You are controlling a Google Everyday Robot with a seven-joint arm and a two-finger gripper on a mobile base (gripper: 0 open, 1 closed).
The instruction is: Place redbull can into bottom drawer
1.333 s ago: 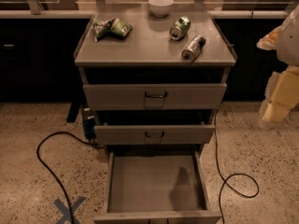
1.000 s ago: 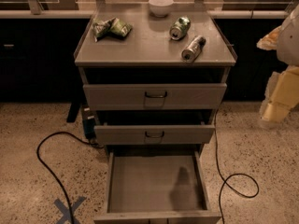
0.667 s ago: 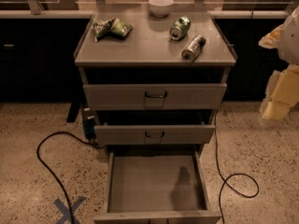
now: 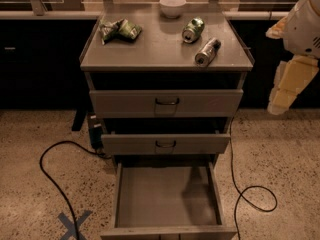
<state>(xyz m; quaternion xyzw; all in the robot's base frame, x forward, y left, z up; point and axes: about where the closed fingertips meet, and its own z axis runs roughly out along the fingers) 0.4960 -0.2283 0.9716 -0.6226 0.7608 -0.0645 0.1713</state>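
Note:
The redbull can, slim and silvery, lies on its side on the right part of the cabinet top. The bottom drawer is pulled wide open below, and its grey floor holds nothing. My gripper, with cream-coloured parts under a white arm, hangs at the right edge of the view. It is to the right of the cabinet, higher than the can and well apart from it, and holds nothing.
A fatter green can lies near the redbull can. A white bowl stands at the back and a crumpled green bag lies at the left. The two upper drawers stick out slightly. Black cables and blue tape lie on the floor.

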